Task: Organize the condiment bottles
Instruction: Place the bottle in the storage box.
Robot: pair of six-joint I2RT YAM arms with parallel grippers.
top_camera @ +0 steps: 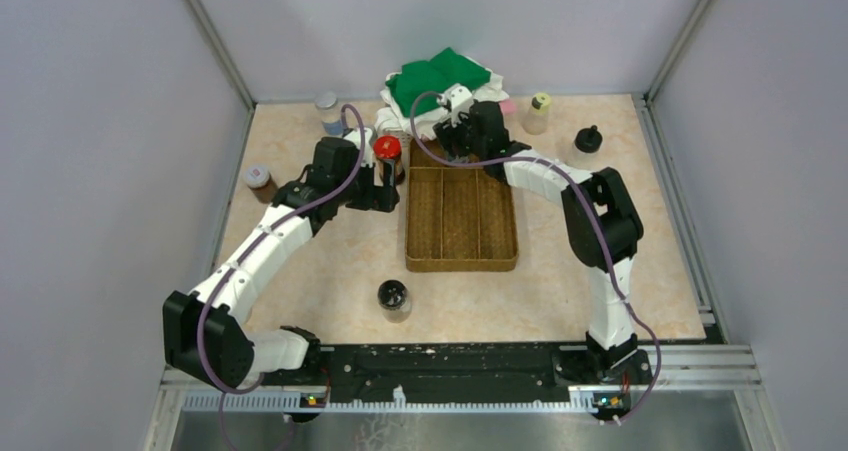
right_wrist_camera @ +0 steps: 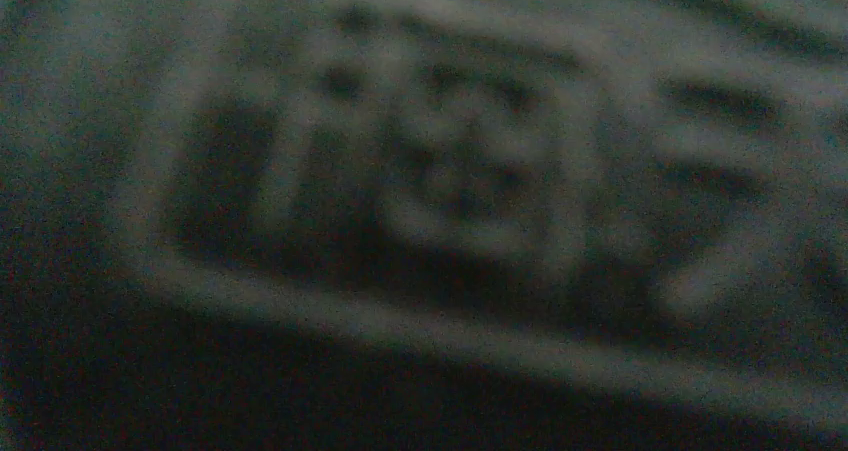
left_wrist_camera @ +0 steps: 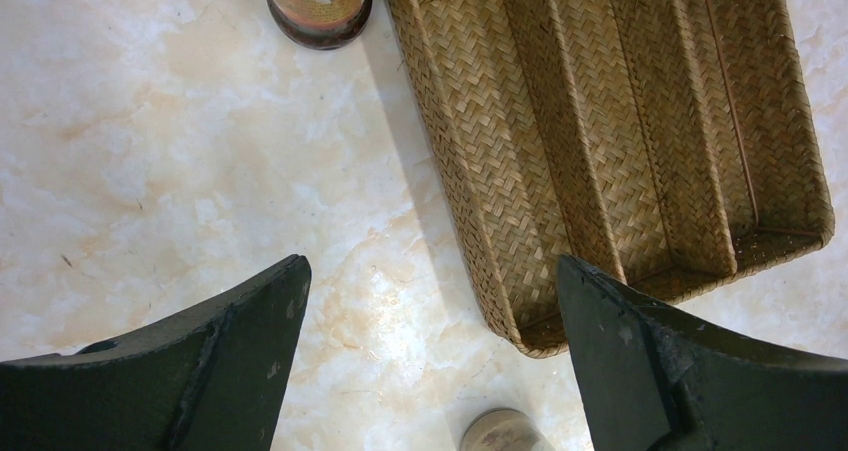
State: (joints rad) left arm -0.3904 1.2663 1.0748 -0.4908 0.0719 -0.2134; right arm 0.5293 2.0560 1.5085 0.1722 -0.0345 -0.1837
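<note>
The red-lidded bottle [top_camera: 387,152] stands by the far left corner of the brown tray [top_camera: 461,256]. My left gripper [top_camera: 384,187] hangs just in front of it, open and empty; in the left wrist view its fingers [left_wrist_camera: 240,341] spread over bare table beside the tray [left_wrist_camera: 600,121]. My right gripper [top_camera: 452,137] is at the tray's far end, against the cloth pile. The right wrist view is dark, filled by a blurred printed surface [right_wrist_camera: 450,171] very close to the lens. Its jaws are hidden. The tall black-capped bottle is not visible.
A grey-lidded bottle [top_camera: 327,110] stands far left, a brown jar [top_camera: 258,180] at the left, a black-lidded jar [top_camera: 393,298] in front of the tray, also in the left wrist view [left_wrist_camera: 318,6]. A yellowish-lidded bottle [top_camera: 538,112] and a black-lidded one [top_camera: 588,139] stand far right. Green and white cloths [top_camera: 440,79] lie at the back.
</note>
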